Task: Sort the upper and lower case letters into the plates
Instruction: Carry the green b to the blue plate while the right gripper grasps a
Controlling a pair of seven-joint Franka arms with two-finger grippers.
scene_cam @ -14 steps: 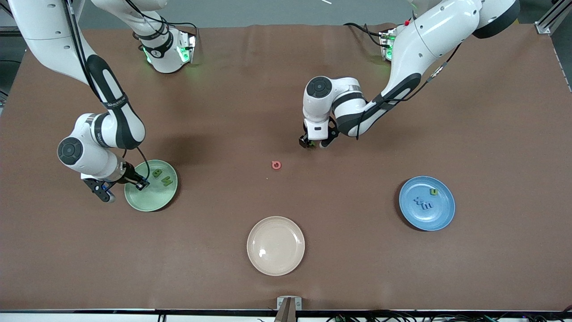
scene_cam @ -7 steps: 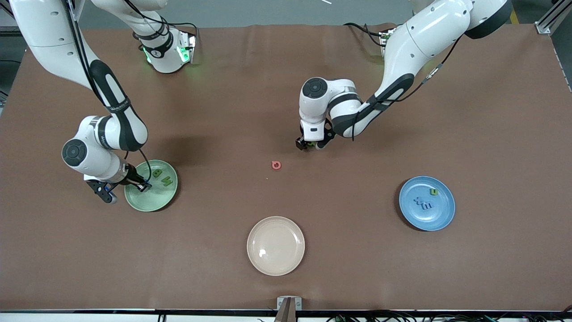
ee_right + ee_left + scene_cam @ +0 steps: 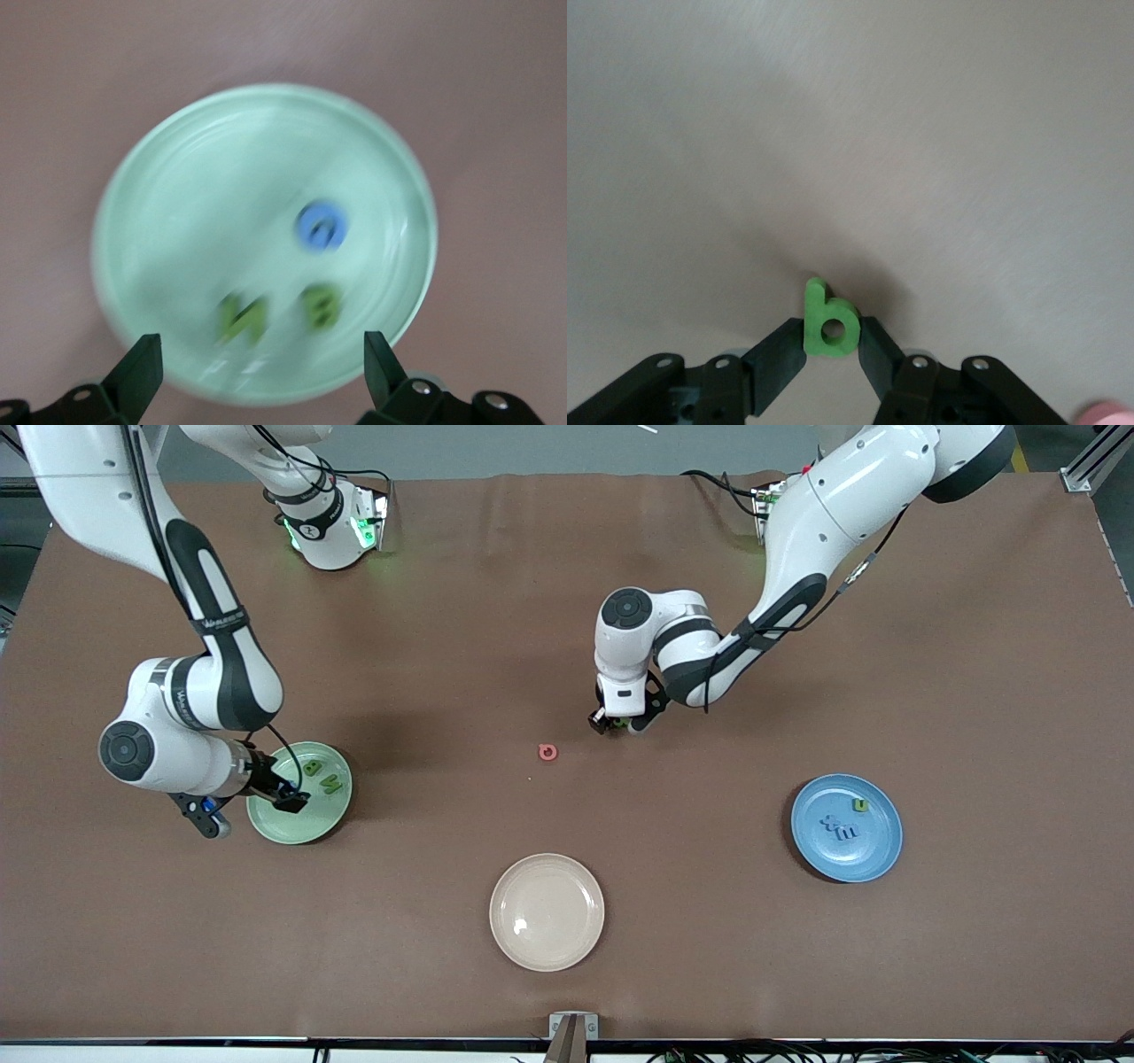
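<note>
Left hand [image 3: 832,350] pinches green "b" [image 3: 829,320] mid-tabletop by its flat sides: light, stiff. Right hand [image 3: 261,367] released over green plate [image 3: 142,230].

left tool [image 3: 831,350] pinched shut, right tool [image 3: 262,354] spread wide

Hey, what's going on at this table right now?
Two robot arms are sorting toy letters into plates. The left gripper is shut on a green letter b at mid-table, beside a red letter. The right gripper hangs open over the pale green plate, which holds a blue letter and two green letters. The blue plate holds three letters; the beige plate holds none.
</note>
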